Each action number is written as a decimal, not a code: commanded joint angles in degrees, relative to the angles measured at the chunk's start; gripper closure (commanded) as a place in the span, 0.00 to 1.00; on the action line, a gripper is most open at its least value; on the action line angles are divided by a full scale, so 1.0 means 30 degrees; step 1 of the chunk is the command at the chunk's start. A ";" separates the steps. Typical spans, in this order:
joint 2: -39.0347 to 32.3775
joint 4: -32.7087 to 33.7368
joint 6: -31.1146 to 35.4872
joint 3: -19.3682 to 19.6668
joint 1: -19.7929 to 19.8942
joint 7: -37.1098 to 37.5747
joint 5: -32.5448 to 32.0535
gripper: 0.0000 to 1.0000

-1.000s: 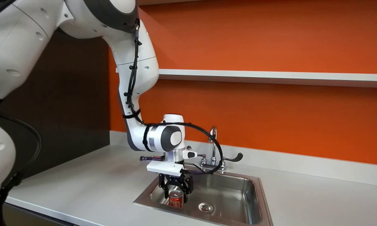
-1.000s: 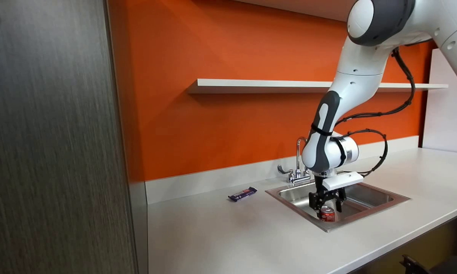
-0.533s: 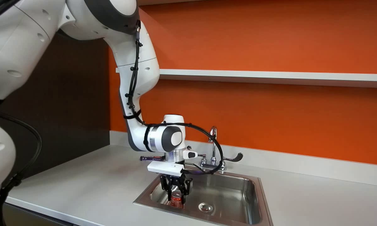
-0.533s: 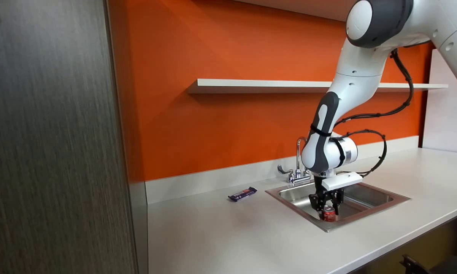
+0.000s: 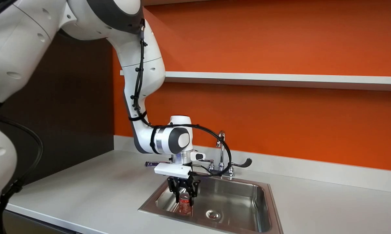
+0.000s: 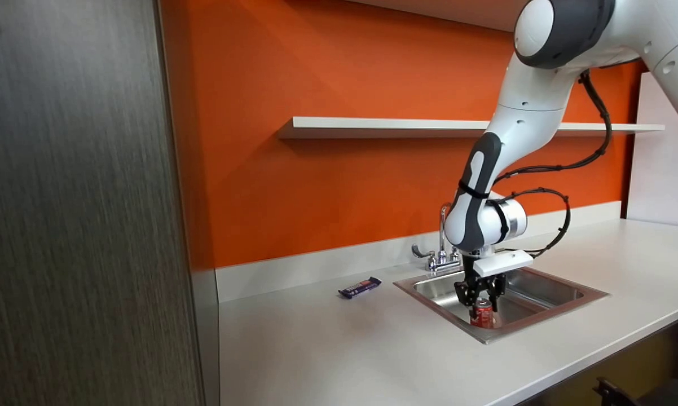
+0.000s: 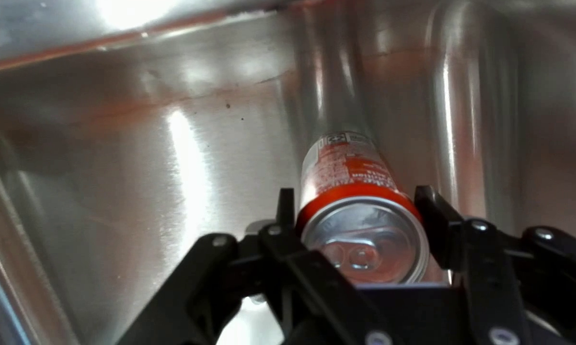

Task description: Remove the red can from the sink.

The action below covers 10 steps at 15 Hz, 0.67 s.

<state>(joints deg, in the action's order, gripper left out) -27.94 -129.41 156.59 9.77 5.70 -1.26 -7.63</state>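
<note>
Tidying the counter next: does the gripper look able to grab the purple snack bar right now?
Probably not: the gripper looks closed on the red soda can in the sink, though nothing covers the snack bar.

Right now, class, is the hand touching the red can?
Touching. In the wrist view, the hand has its two fingers flush against opposite sides of the red can near its top, with no gap showing.
</note>
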 commanded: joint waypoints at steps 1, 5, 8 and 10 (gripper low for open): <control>0.1745 -0.0202 -0.1325 0.0485 -0.0554 0.0741 -0.0327 0.61; 0.3398 -0.0489 -0.2489 0.0828 -0.0967 0.1267 -0.0829 0.61; 0.4685 -0.0660 -0.3592 0.0608 -0.1005 0.1369 -0.1082 0.61; 0.5423 -0.0762 -0.4255 0.0381 -0.1061 0.1358 -0.1144 0.61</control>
<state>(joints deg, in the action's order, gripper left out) -16.99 -129.93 147.80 11.39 3.14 0.79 -9.16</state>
